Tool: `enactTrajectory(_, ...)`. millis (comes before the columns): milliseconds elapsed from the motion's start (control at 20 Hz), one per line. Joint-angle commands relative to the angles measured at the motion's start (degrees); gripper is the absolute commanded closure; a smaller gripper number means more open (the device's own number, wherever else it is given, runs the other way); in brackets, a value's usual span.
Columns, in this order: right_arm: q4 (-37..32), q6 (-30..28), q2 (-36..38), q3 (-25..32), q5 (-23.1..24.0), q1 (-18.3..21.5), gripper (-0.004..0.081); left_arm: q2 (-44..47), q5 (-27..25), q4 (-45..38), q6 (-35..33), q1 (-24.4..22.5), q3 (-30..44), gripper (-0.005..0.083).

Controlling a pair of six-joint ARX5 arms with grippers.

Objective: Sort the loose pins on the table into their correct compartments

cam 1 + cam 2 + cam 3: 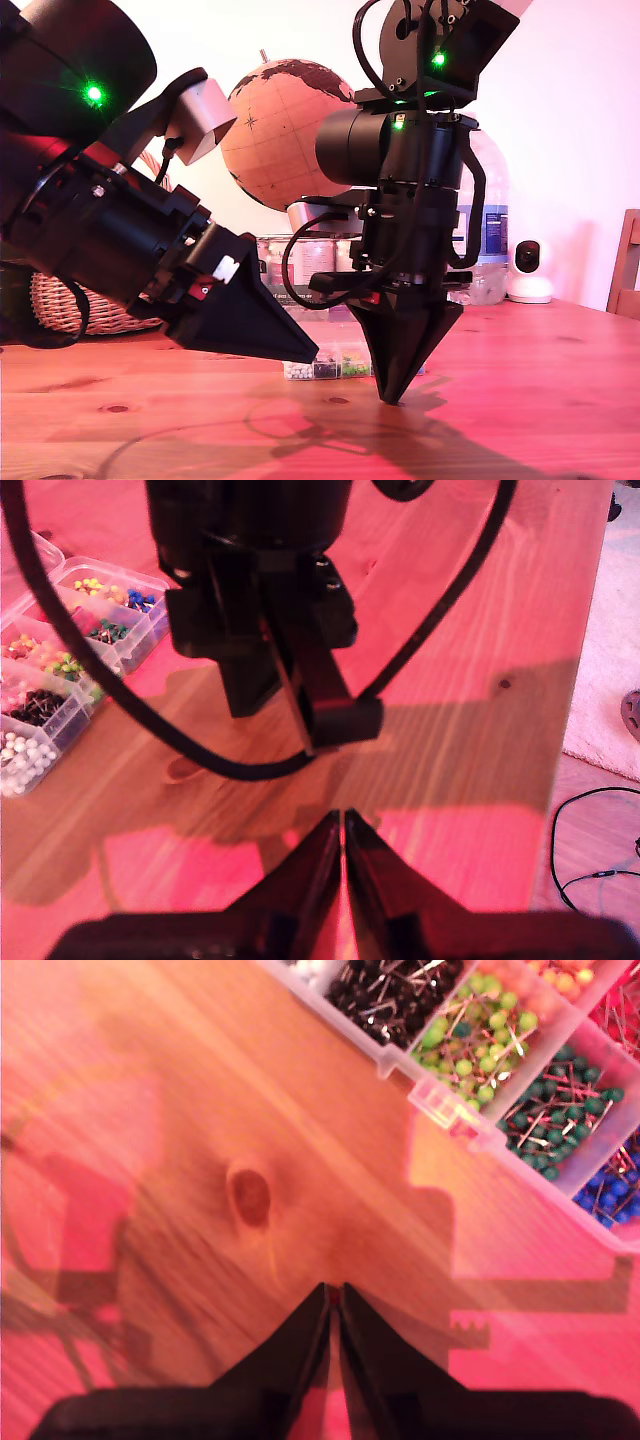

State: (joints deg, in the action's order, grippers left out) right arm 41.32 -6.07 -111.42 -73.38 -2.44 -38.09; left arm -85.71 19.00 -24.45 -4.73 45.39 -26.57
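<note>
1. We see the compartments (pixel 520 1070) as sections of a low clear plastic box, each holding one colour of ball-headed pins: white, black, light green, dark green and blue, with yellow and orange further along.
2. The box lies on the table (pixel 520 400), a reddish-brown plank top with dark knots. In the exterior view it sits near the middle, behind both gripper tips.
3. We cannot make out the loose pins on the bare wood in any view.
4. My second gripper (pixel 395 398) points straight down, its tip at or just above the wood, near the box on the side towards the exterior view's right. Its jaws are pressed together, and we see nothing between them. A dark knot (pixel 250 1198) lies just ahead of the tip.
5. My first gripper (pixel 310 355) slants down from the exterior view's left with its tip above the table in front of the box, its jaws likewise closed with nothing seen in them.
6. Both black arms hide part of the box from the exterior view.
7. Behind stand a globe (pixel 285 130), a wicker basket (pixel 70 305), a water bottle (pixel 490 230) and a small white camera (pixel 528 270).
</note>
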Motion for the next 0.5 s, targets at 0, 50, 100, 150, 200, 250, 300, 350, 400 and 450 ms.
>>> enactTrajectory(0, -0.17, -0.17, -1.81, -0.13, -0.15, -0.52, 0.0783, -0.94, 0.02, -0.44, -0.20, 0.26, 0.11, 0.0797)
enactTrajectory(50, -0.15, -0.15, -1.81, -0.13, -0.15, -0.52, 0.0783, -0.94, 0.02, -0.44, -0.20, 0.26, 0.11, 0.0797)
enactTrajectory(100, -0.17, -0.13, -1.81, -0.13, -0.13, -0.52, 0.0783, -0.94, 0.02, -0.44, -0.20, 0.26, 0.11, 0.0797)
enactTrajectory(150, 0.04, -0.11, -1.81, -0.22, -0.11, -0.52, 0.0783, -0.94, 0.02, -0.44, -0.20, 0.26, 0.11, 0.0797)
enactTrajectory(200, 0.15, -0.04, -1.81, -0.39, -0.11, -0.52, 0.0783, -0.94, 0.02, -0.44, -0.20, 0.26, 0.11, 0.0797)
enactTrajectory(250, 0.37, 0.00, -1.81, -0.77, -0.11, -0.52, 0.0783, -0.94, 0.02, -0.44, -0.20, 0.26, 0.11, 0.0797)
enactTrajectory(300, 0.83, 0.02, -1.81, -1.40, -0.11, -0.52, 0.0783, -0.94, 0.02, -0.44, -0.20, 0.26, 0.11, 0.0797)
enactTrajectory(350, 1.25, 0.02, -1.81, -2.01, -0.11, -0.52, 0.0783, -0.94, 0.02, -0.42, -0.20, 0.26, 0.11, 0.0797)
enactTrajectory(400, 1.70, 0.02, -1.81, -2.78, -0.11, -0.52, 0.0783, -0.94, 0.02, -0.42, -0.20, 0.26, 0.11, 0.0797)
enactTrajectory(450, 2.25, 0.02, -1.81, -3.45, -0.13, -0.52, 0.0783, -0.94, 0.02, -0.42, -0.20, 0.26, 0.11, 0.0797)
